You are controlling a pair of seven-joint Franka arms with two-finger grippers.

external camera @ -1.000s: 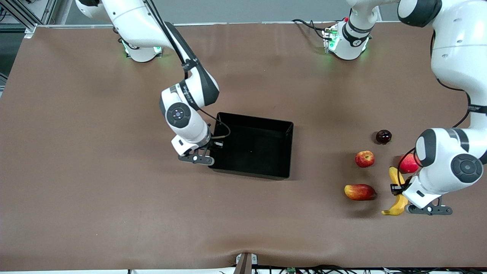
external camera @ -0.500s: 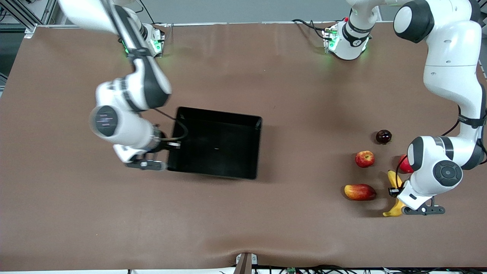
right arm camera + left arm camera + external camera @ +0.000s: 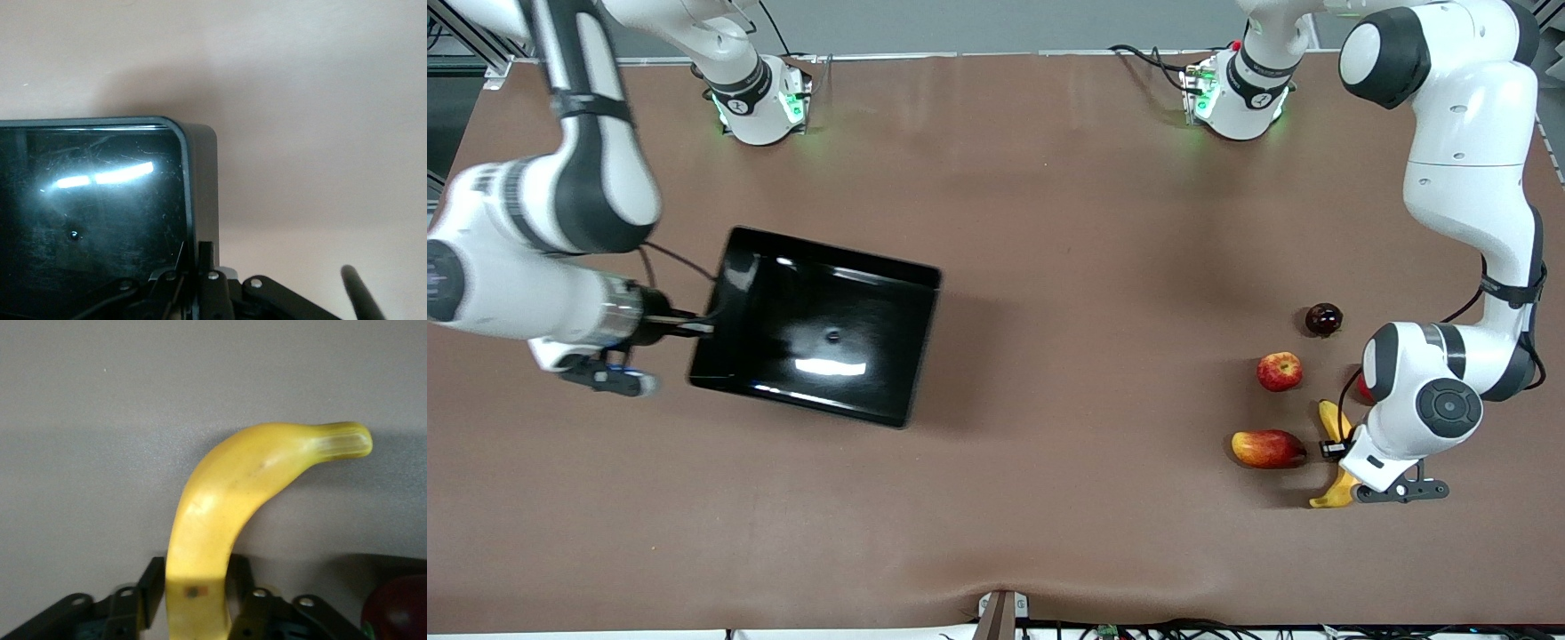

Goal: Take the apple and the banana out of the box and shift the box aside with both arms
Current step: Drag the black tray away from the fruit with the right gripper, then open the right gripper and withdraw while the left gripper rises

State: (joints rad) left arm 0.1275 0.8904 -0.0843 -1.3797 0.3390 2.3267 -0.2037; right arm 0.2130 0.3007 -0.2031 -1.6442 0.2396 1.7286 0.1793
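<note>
The black tray [image 3: 818,329] hangs tilted in the air over the right arm's end of the table. My right gripper [image 3: 696,327] is shut on its short wall; in the right wrist view the fingers [image 3: 208,257] pinch the tray's rim [image 3: 203,173]. My left gripper [image 3: 1343,452] is opening around the middle of the yellow banana [image 3: 1332,493], low over the table at the left arm's end. In the left wrist view the banana [image 3: 233,487] sticks out from the gripper [image 3: 197,587]. The small red apple [image 3: 1280,371] lies beside the left gripper.
An oval red-yellow mango [image 3: 1267,449] lies right beside the banana. A dark round fruit [image 3: 1323,318] lies farther from the camera than the apple. A pinkish-red fruit [image 3: 1362,388] is mostly hidden by the left arm.
My right gripper has carried the tray up and toward the right arm's end of the table, tilting it. My left gripper has shifted the banana slightly toward the mango.
</note>
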